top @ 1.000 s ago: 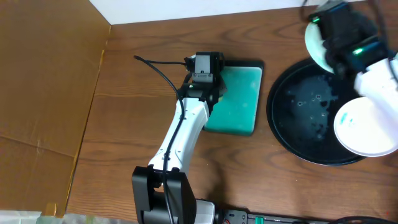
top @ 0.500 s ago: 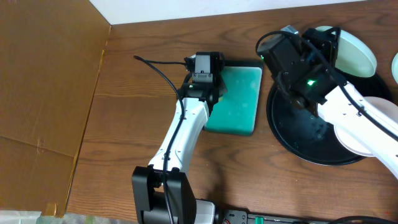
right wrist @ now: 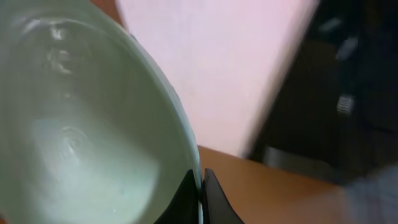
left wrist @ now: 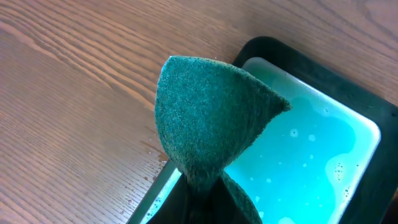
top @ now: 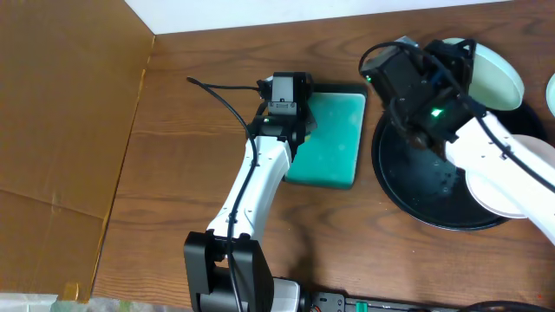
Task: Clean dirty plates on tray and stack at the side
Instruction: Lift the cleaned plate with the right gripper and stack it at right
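Observation:
My left gripper (top: pixel 289 102) hangs over the left edge of the rectangular teal tray (top: pixel 338 143) and is shut on a dark green scouring pad (left wrist: pixel 211 118), held above the wet teal surface (left wrist: pixel 311 162). My right gripper (right wrist: pixel 200 186) is shut on the rim of a pale aqua plate (right wrist: pixel 93 124), which is tilted. In the overhead view this plate (top: pixel 492 74) sits above the back edge of the round black tray (top: pixel 408 186). A white plate (top: pixel 496 198) lies on the tray's right side, partly under my right arm. A third plate's edge (top: pixel 551 91) shows at the far right.
A brown cardboard sheet (top: pixel 61 113) covers the table's left side. A white wall edge (top: pixel 260 13) runs along the back. Water drops lie on the black tray's floor. Cables and a power strip lie at the front edge (top: pixel 347 302).
My right arm has swung left over the black tray's back edge with the aqua plate and now covers part of the white plate. The left arm has not moved.

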Robot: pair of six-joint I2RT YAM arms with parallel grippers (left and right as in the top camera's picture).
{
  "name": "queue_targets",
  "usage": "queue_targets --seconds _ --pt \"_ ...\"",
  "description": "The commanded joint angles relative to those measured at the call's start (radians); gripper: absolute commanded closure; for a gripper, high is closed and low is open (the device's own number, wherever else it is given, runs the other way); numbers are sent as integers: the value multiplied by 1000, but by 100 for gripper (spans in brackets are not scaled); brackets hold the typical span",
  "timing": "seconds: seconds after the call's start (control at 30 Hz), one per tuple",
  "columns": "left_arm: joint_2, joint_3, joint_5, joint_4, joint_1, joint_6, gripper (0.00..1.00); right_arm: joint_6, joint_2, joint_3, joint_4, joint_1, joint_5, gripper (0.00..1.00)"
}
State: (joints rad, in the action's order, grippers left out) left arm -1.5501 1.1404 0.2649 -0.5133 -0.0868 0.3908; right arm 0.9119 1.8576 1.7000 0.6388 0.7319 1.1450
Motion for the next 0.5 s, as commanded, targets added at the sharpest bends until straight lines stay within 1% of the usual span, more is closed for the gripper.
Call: queue_targets --seconds 0.0,0.1,0.13,0.2,0.23,0.27,0.3,0.37,0.43,0.47 --pt "14 -7 6 1 3 -12 93 -241 -14 5 41 -100 -302 99" --pt "14 -7 6 1 3 -13 93 -426 -14 5 67 -229 -655 99" --pt "14 -7 6 1 3 -13 93 -505 -14 5 74 -298 -798 99" --pt "14 -7 6 1 3 -13 93 -619 -14 5 80 -396 -974 99" --pt "14 -7 6 0 3 -13 93 -701 -14 5 80 -475 -1103 99" --pt "14 -7 6 -1 3 -12 93 -740 -14 5 80 -518 -1168 99" --pt "14 -7 6 -2 3 -12 93 -805 -13 5 80 -597 -1285 99" --pt "14 -7 5 -2 3 -12 93 -865 -9 5 82 -710 -1432 99" --pt "14 -7 6 -2 3 -12 93 -913 -4 5 88 -810 -1513 99" --pt "14 -7 5 -2 3 -12 93 -937 2 5 94 -854 -1520 99"
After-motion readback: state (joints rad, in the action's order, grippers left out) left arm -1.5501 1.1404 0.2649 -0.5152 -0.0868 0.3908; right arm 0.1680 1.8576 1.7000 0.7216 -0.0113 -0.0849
